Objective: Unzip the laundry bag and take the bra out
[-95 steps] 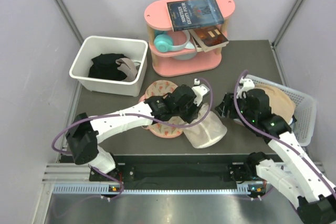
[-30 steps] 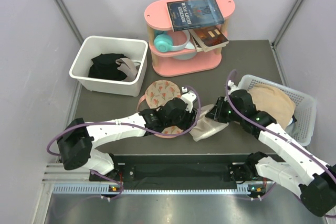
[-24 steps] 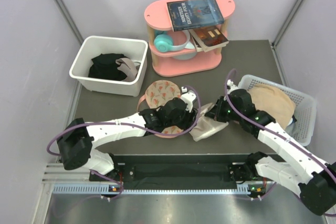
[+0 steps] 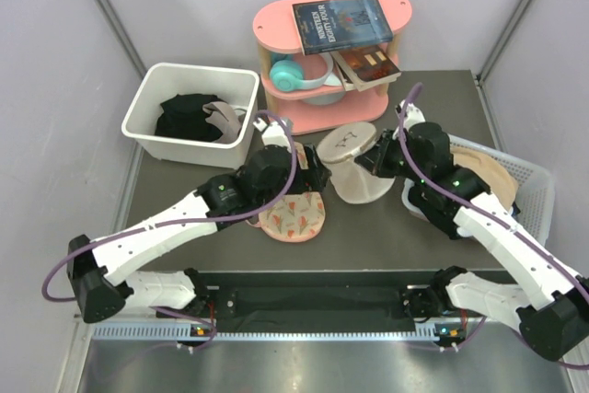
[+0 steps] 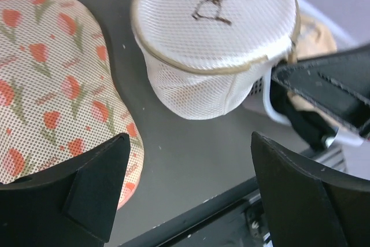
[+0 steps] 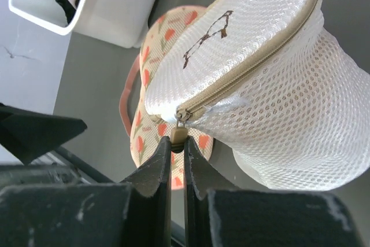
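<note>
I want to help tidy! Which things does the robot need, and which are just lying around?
Needed: laundry bag, zip pull, right end effector pinching it, left end effector.
Lying about: floral pad, white bin, pink shelf, books, headphones, basket.

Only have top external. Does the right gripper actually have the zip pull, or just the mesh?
Observer: Right wrist shows the right gripper shut on the zip pull, at the rim of the bag.
Operator: Zip open at all?
Observer: No. The zip looks closed along the whole stretch that view shows.
Operator: Left gripper holding anything?
Observer: Left wrist shows the left gripper open and empty, short of the bag, with the floral piece beside it.
</note>
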Action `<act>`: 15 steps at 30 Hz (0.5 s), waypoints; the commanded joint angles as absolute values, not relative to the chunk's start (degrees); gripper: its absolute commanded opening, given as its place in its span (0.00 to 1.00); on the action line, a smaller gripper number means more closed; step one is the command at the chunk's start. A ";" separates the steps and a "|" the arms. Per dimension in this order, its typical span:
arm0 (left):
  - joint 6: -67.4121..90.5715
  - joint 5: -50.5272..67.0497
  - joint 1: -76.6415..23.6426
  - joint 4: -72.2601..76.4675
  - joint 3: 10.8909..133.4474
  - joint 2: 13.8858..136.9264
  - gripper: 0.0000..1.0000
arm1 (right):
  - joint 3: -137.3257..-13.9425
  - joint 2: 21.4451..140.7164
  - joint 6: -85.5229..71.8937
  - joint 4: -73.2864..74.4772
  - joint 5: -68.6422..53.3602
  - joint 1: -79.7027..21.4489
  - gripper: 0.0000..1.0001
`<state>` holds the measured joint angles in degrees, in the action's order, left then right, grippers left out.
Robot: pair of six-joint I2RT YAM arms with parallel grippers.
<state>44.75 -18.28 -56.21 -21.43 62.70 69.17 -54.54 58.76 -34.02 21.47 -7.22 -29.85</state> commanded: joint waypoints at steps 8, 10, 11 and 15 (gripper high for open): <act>61.50 -7.92 -53.17 -9.43 51.35 69.52 0.93 | -37.20 47.38 -39.10 14.41 -7.03 -31.55 0.00; 63.36 -4.77 -53.00 -5.46 49.93 71.35 0.94 | -33.06 44.23 -41.12 15.37 -7.47 -31.73 0.00; 63.98 -3.70 -52.91 -4.58 49.31 72.06 0.94 | -32.00 43.25 -41.57 15.90 -7.91 -31.82 0.00; 65.48 -0.71 -52.91 -2.99 49.75 75.75 0.94 | -28.57 39.38 -43.06 18.71 -8.52 -32.26 0.00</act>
